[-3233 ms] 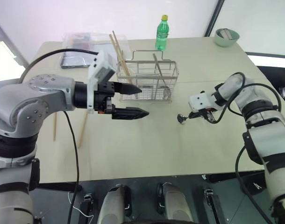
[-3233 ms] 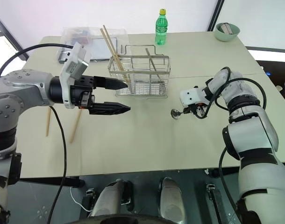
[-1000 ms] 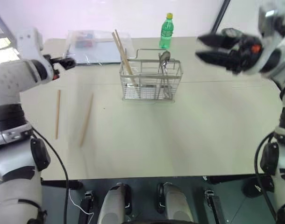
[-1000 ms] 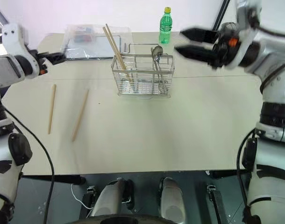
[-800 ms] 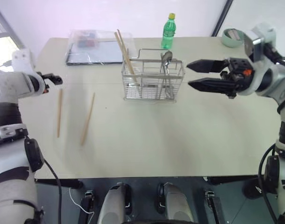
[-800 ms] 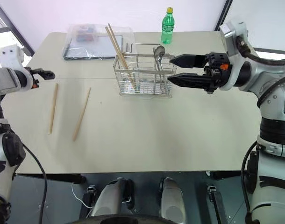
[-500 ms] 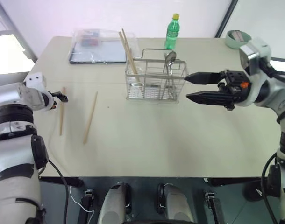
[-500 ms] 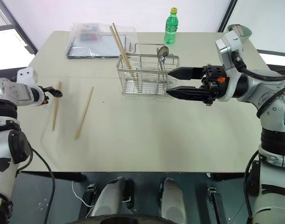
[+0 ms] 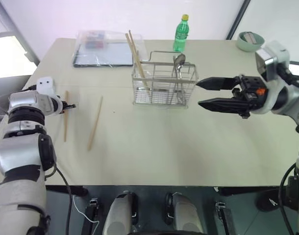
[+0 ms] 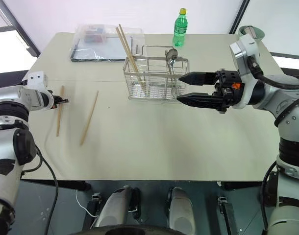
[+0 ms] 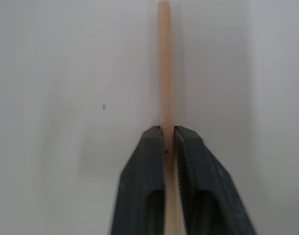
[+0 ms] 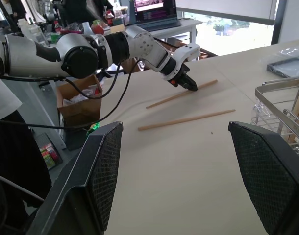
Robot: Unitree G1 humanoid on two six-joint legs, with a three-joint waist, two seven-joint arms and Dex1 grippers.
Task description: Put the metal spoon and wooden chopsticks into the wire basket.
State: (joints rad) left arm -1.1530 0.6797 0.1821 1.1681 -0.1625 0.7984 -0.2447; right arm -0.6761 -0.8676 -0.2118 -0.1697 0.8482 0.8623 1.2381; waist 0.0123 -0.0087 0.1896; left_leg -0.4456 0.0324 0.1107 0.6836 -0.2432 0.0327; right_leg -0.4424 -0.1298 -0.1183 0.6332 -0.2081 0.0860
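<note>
The wire basket (image 9: 164,84) stands mid-table with two wooden chopsticks (image 9: 136,51) leaning in its left end and the metal spoon (image 9: 178,61) upright in its right end. Two more wooden chopsticks lie on the table at the left, an outer one (image 9: 65,122) and an inner one (image 9: 95,122). My left gripper (image 9: 71,105) is shut on the outer stick near its far end; in the left wrist view the fingers (image 11: 144,161) pinch the stick (image 11: 164,63). My right gripper (image 9: 198,93) hovers open just right of the basket, holding nothing.
A green bottle (image 9: 181,33) and a clear plastic tray (image 9: 103,46) stand behind the basket. A pale green bowl (image 9: 249,40) sits at the far right corner. Off the table's left edge are a cardboard box (image 12: 78,100) and cluttered desks.
My left gripper has come down to the outer chopstick and shut on it. The spoon, earlier at my right gripper on the table, now stands in the basket. The right gripper has opened beside it.
</note>
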